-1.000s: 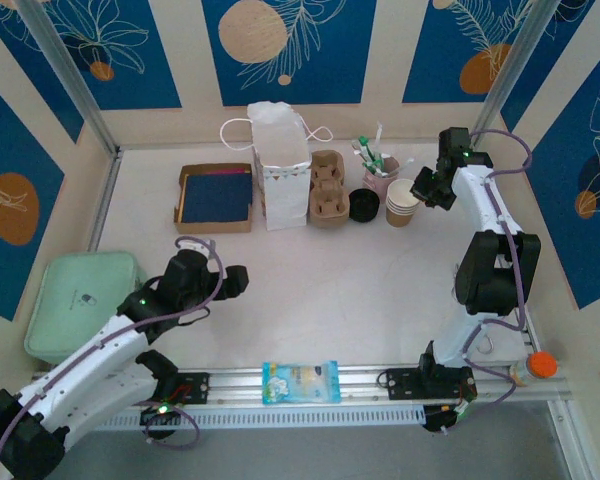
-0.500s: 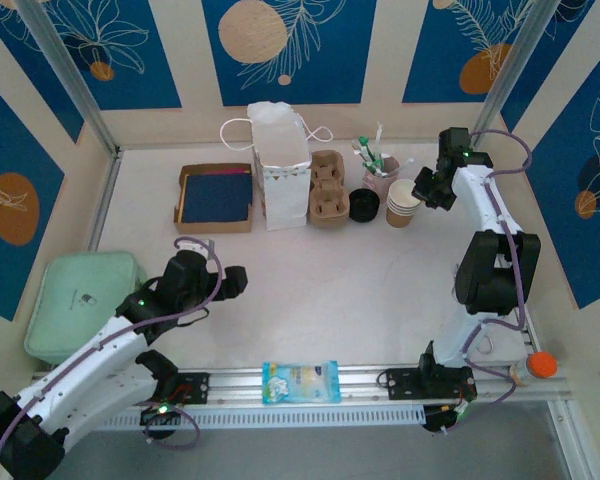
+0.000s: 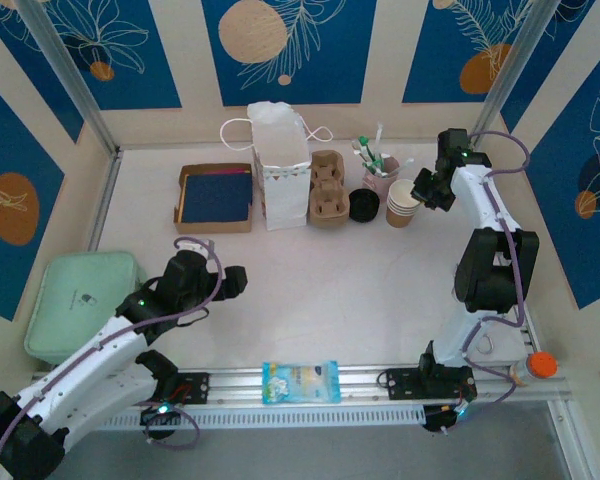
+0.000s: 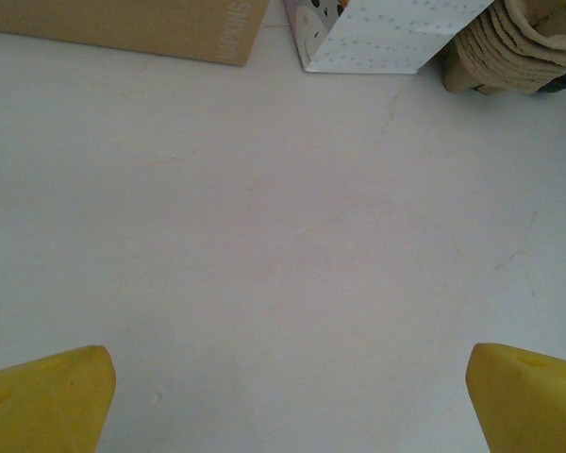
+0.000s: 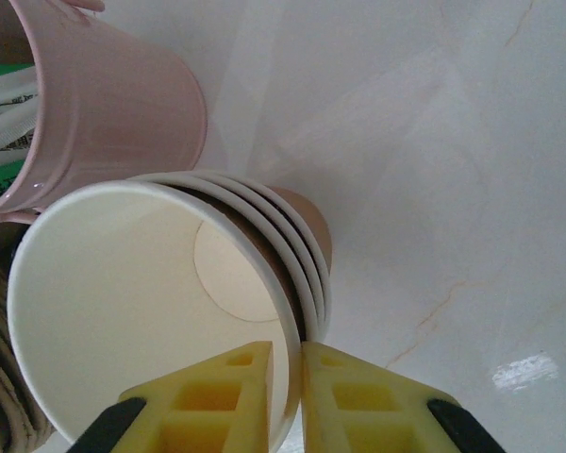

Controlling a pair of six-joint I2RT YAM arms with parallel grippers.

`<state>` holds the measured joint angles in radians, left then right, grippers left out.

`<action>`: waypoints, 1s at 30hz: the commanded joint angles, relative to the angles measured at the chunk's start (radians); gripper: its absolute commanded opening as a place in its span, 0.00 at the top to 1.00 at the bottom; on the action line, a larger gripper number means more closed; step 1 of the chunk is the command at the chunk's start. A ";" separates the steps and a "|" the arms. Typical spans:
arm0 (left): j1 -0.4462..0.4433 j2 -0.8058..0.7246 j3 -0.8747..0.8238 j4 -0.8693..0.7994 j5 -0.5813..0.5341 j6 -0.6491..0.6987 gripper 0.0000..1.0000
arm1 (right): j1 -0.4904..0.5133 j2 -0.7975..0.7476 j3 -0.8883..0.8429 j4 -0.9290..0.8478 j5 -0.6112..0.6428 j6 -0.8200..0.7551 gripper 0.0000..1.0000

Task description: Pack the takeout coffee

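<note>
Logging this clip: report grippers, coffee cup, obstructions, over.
Left gripper open over table. Right gripper pinching top cup rim, tilted in stack. Pink cup close beside.

Left to right at the back: box [image 3: 215, 197], bag [image 3: 283, 172], carrier [image 3: 326, 190], lid [image 3: 364, 206], cup stack [image 3: 401, 213], top cup [image 5: 141, 311] nested; stirrer pot [image 5: 113, 104] behind.

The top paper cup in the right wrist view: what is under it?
Under the top cup, pinched at its rim by the right end effector, sit nested brown cups; three white rims show. Their insides and bottoms are covered.
</note>
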<state>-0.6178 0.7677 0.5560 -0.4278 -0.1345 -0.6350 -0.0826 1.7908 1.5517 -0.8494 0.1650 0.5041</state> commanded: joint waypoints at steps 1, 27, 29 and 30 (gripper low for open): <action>-0.010 -0.002 -0.003 -0.003 -0.017 0.017 0.05 | -0.006 0.018 0.011 -0.003 -0.018 -0.007 0.86; -0.011 -0.004 0.019 -0.008 -0.014 0.025 0.05 | -0.141 -0.073 -0.009 0.023 -0.131 0.051 1.00; -0.011 -0.002 0.022 -0.006 -0.014 0.027 0.05 | -0.152 -0.087 -0.010 0.031 -0.145 0.056 1.00; -0.011 -0.002 0.021 -0.005 -0.014 0.027 0.04 | -0.155 -0.089 -0.009 0.032 -0.147 0.057 1.00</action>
<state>-0.6178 0.7677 0.5560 -0.4282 -0.1360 -0.6258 -0.2272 1.7592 1.5478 -0.8284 0.0700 0.5400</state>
